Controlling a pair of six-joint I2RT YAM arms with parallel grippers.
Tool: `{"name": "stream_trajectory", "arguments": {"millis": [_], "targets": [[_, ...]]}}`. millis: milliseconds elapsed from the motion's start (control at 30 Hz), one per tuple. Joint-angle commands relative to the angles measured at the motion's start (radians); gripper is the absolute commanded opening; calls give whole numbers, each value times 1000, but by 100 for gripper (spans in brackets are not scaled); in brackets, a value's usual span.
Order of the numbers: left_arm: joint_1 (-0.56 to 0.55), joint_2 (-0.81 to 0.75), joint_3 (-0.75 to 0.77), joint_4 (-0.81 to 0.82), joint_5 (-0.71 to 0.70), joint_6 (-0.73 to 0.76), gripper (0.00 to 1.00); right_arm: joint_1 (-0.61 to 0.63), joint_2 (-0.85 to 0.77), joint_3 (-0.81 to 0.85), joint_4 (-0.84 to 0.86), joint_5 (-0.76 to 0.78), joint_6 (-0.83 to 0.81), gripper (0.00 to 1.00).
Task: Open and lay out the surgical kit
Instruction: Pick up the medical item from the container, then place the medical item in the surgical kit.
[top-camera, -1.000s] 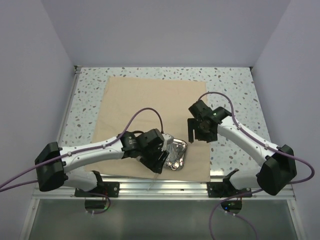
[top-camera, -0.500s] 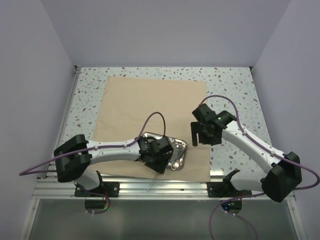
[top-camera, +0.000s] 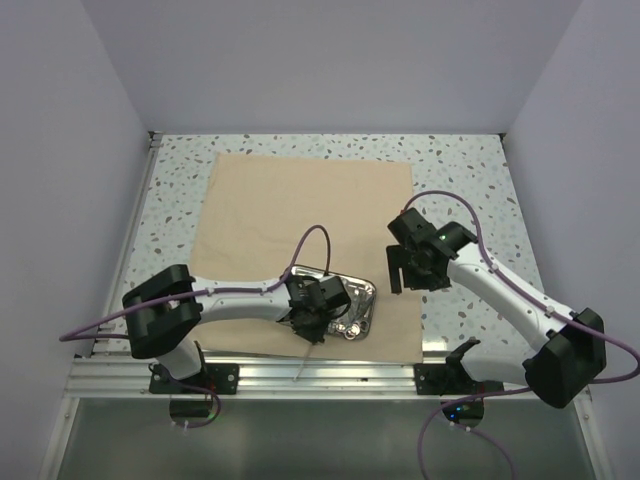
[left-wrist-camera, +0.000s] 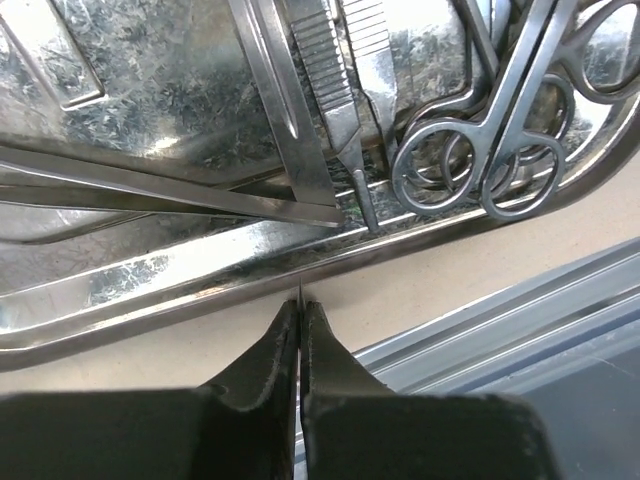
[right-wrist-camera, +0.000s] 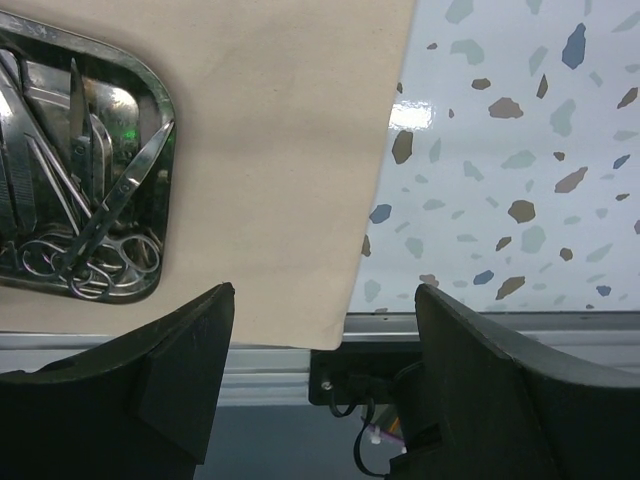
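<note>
On a speckled table (top-camera: 470, 170) between pale walls (top-camera: 300, 60), the tray (left-wrist-camera: 150, 285) of scissors (left-wrist-camera: 500, 150) lies on tan cloth (top-camera: 290, 200), its near rim just beyond the pressed-together tips of my left pincer (left-wrist-camera: 300, 315); my right pincer (right-wrist-camera: 325, 310) gapes nearby.

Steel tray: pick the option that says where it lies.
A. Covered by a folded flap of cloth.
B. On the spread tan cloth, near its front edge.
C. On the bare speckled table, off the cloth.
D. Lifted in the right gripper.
B: the steel tray rests uncovered on the flat tan cloth close to its near edge, and the right gripper hangs open beside it, holding nothing.
</note>
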Motion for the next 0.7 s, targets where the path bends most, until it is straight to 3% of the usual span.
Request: {"name": "stream_trajectory", "arguments": {"millis": [0,167,267,400,500,667], "targets": [[-4,-10,65,-22,-3,0,0,-5,7,43,-15,28,-20,77],[12,-45,341,-347,-92,80,0,-7,19,88,-19,29,-14,76],[106,-54,495,-475,-169,148,0,-8,26,109,-18,28,-4,77],[381,-32,605,-377,-169,341,0,-7,35,138,-30,28,20,76],[527,86,743,-298,-197,452,0,-9,33,158,-36,32,43,75],[656,339,984,-133,-198,558,0,-7,47,186,-30,39,77,75]]}}
